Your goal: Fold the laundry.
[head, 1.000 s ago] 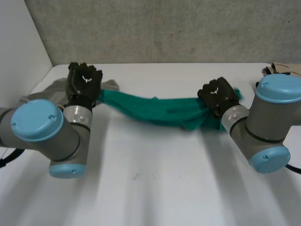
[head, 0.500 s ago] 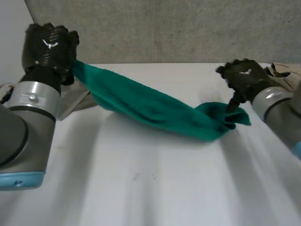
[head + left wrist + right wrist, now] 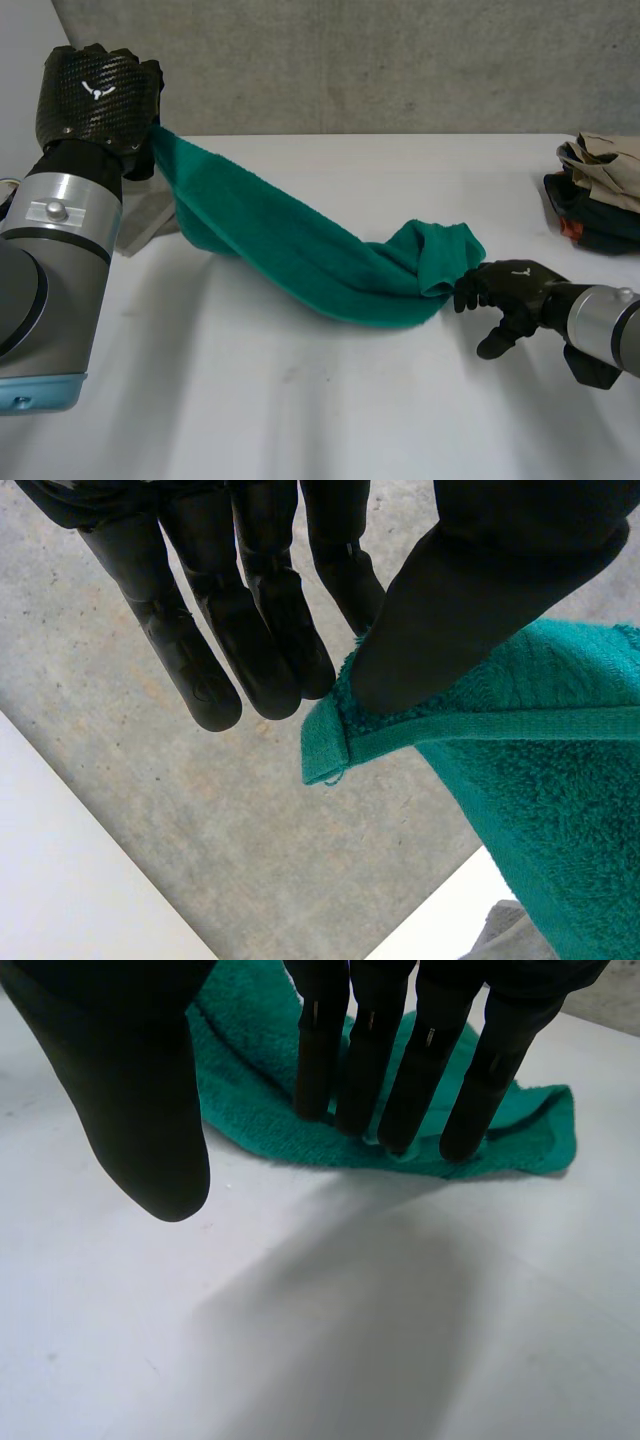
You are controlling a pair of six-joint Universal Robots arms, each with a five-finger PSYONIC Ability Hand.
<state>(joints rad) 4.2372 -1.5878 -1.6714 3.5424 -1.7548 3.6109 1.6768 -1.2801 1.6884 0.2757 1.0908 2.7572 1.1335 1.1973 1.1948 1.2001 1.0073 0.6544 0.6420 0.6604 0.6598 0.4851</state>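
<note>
A green towel (image 3: 300, 240) hangs in a sagging band from the upper left down to the table at the right. My left hand (image 3: 98, 95) is raised above the table's back left and holds one corner. In the left wrist view, the thumb pinches that hemmed corner (image 3: 340, 745) against the fingers (image 3: 250, 610). My right hand (image 3: 515, 290) lies low over the table at the towel's bunched right end (image 3: 440, 255). Its fingers (image 3: 400, 1050) are straight, with their tips on the edge of the towel (image 3: 250, 1110) and the thumb held apart.
A stack of folded clothes (image 3: 600, 185) sits at the table's back right edge. A grey cloth (image 3: 150, 218) lies behind my left arm. A grey wall (image 3: 400, 60) runs along the back. Bare white table (image 3: 300, 400) spreads in front of the towel.
My left hand has lifted its towel corner high. My right hand has let go of the other end, moved toward the front, and come down low beside the bunched end.
</note>
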